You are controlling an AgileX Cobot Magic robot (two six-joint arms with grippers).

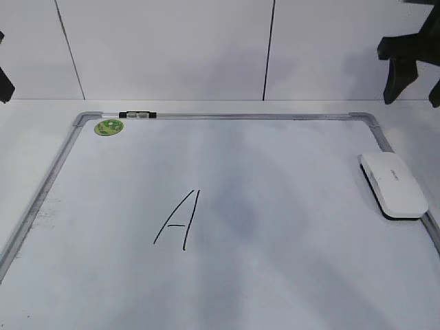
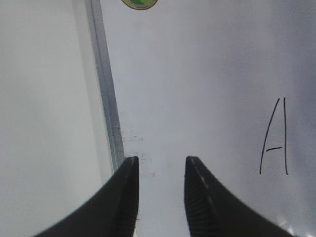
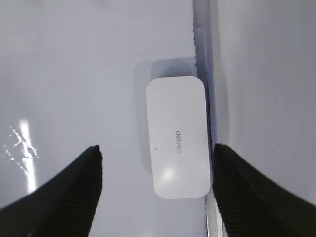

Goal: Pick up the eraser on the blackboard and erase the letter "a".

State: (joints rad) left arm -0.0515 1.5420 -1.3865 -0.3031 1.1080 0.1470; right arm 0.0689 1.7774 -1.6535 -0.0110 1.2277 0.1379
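The white eraser (image 1: 394,184) lies flat on the blackboard (image 1: 227,116), against its right frame. In the right wrist view the eraser (image 3: 177,136) sits below and between the wide-open jaws of my right gripper (image 3: 157,148), which hovers above it without touching. In the exterior view the right gripper (image 1: 409,69) hangs high at the top right. My left gripper (image 2: 161,160) is open and empty over the board's left frame (image 2: 106,98). A large capital "A" (image 1: 180,220) is drawn mid-board and also shows in the left wrist view (image 2: 276,138). No small letter "a" shows in any view.
A round green sticker (image 1: 108,127) sits in the board's far left corner. A small black and white piece (image 1: 137,115) rests on the top frame. The board lies on a white table, with a white panelled wall behind.
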